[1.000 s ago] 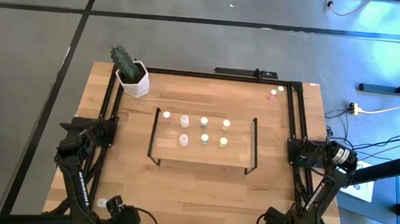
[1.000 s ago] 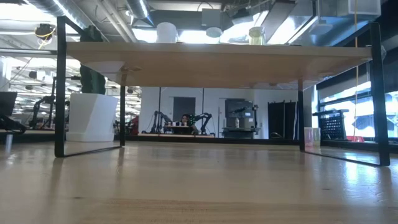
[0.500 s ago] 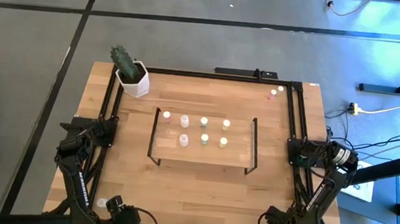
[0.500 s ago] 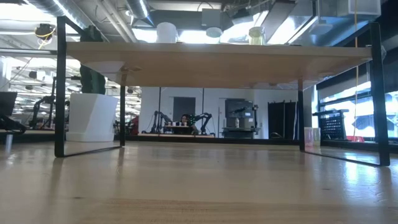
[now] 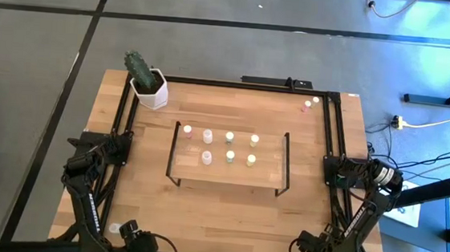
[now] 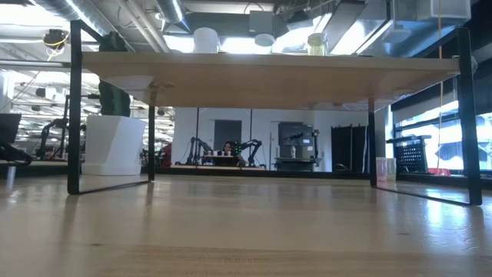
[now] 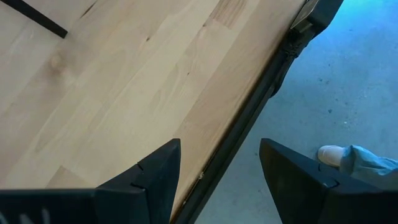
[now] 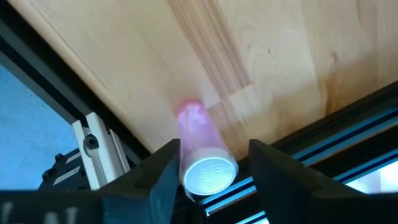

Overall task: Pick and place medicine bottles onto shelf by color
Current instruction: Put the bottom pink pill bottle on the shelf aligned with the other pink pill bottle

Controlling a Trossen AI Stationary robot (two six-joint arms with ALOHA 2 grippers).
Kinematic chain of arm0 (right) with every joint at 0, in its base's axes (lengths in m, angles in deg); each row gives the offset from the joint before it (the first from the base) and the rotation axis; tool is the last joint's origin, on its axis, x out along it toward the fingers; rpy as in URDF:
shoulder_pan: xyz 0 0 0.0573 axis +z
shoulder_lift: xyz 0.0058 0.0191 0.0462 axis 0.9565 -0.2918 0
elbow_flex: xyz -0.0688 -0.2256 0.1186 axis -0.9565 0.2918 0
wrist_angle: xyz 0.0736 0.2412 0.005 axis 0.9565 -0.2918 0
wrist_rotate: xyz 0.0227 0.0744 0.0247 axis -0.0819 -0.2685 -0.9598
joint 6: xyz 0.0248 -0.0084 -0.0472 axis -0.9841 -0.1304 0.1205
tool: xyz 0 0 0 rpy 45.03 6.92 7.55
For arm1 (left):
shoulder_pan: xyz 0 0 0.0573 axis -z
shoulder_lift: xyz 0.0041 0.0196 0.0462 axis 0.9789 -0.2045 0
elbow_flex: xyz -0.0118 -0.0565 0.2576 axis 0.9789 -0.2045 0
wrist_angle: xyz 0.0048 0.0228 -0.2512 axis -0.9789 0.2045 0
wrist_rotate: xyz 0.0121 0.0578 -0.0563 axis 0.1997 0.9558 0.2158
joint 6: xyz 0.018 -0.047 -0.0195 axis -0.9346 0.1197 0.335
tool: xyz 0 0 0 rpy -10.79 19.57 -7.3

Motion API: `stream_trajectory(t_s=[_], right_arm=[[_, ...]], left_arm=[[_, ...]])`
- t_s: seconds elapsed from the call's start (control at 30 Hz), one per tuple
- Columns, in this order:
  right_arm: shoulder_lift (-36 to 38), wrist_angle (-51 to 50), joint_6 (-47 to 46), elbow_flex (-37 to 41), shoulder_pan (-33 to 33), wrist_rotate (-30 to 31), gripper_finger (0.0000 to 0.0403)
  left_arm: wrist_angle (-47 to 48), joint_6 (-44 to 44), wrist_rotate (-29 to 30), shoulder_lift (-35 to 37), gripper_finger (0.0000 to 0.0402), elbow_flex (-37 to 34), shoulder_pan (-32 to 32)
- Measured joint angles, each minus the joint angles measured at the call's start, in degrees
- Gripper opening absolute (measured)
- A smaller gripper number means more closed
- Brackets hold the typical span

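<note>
The shelf [image 5: 229, 173] stands mid-table with several medicine bottles [image 5: 230, 138] upright on its board, pink at its left, pale ones in the middle, yellow at its right. Two more bottles [image 5: 310, 104] stand at the table's far right corner. My right gripper [image 8: 214, 163] hangs at the table's right edge, pointing down. Its fingers are open on either side of a pink bottle [image 8: 198, 140] with a pale cap, which the arm hides in the high view. My left gripper [image 7: 219, 168] waits open over the table's near edge, left of the middle. My right gripper comes at the pink bottle from above, one finger [image 8: 163, 177] close against the bottle's side below its cap [image 8: 209, 172]. A narrow gap shows between the bottle and the other finger. Whether the near finger touches it I cannot tell.
A white pot with a cactus [image 5: 149, 88] stands at the far left corner. A black metal rail [image 5: 332, 142] runs along the table's edges, close beside the pink bottle. In the low view the shelf's black end frames [image 6: 74, 108] stand on the table. Bare wood lies in front of the shelf.
</note>
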Motion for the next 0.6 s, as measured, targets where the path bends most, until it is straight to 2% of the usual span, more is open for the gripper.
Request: stream_trajectory(t_s=[0.27, 0.6], right_arm=[[0.0, 0.0, -0.1, 0.0, 0.0, 0.0, 0.0123], [0.0, 0.0, -0.4, 0.0, 0.0, 0.0, 0.0121]], left_arm=[[0.0, 0.0, 0.0, 0.0, 0.0212, 0.0, 0.0], [0.0, 0.0, 0.0, 0.0, 0.0212, 0.0, 0.0]])
